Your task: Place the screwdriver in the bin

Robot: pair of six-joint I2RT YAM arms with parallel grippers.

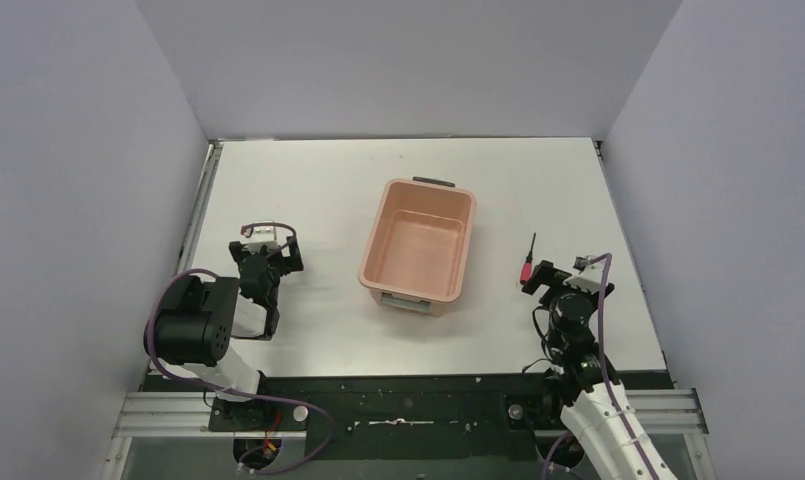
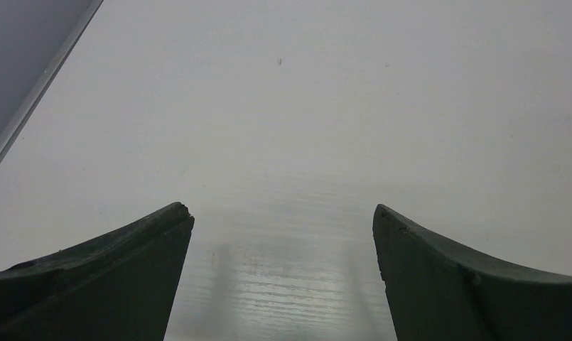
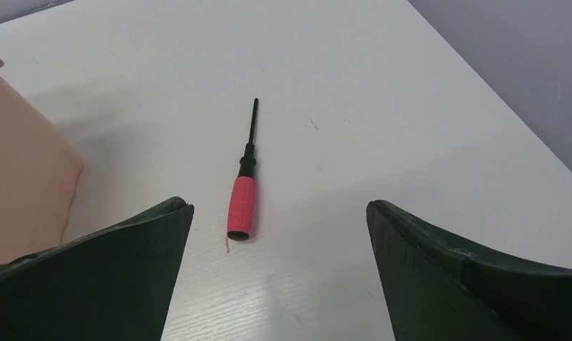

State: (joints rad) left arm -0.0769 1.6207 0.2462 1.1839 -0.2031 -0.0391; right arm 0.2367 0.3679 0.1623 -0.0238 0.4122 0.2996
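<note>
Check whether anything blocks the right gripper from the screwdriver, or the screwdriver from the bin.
Nothing visible does. The screwdriver lies on the table just ahead of the open right gripper, and only bare table lies between it and the bin.

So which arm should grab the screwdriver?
Right. The right gripper is open just behind the screwdriver; the left gripper is on the far side of the bin.

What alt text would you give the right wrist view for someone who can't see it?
A small screwdriver with a red handle and black shaft lies on the white table, handle nearest the camera, ahead of the open right gripper. The pink bin shows at left.
</note>
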